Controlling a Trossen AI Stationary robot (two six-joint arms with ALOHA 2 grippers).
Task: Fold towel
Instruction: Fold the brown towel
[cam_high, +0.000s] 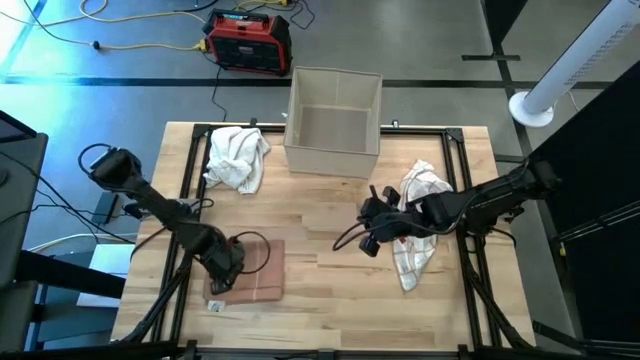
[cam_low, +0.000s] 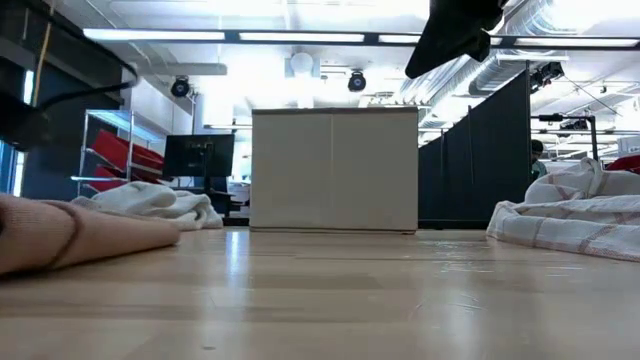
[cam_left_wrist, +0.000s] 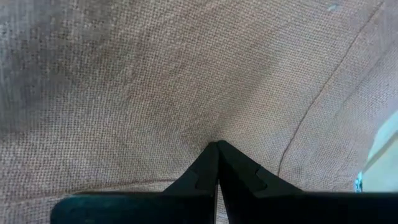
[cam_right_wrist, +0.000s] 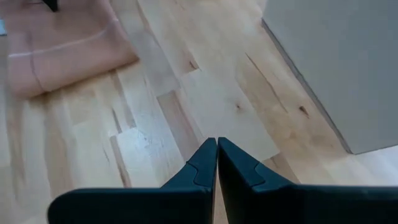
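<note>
I see my left gripper (cam_high: 222, 282) down on the folded pinkish-brown towel (cam_high: 256, 270), which lies flat near the front left of the wooden table (cam_high: 330, 300); its fingers (cam_left_wrist: 208, 163) are pressed together with the tips against the cloth, pinching nothing that I can make out. My right gripper (cam_high: 368, 242) hangs above bare wood near the table's middle, its fingers (cam_right_wrist: 210, 155) also pressed together and holding nothing, just beside a crumpled white cloth with thin stripes (cam_high: 415, 225). A second crumpled white cloth (cam_high: 236, 156) lies at the back left, next to the open beige bin (cam_high: 334, 120).
</note>
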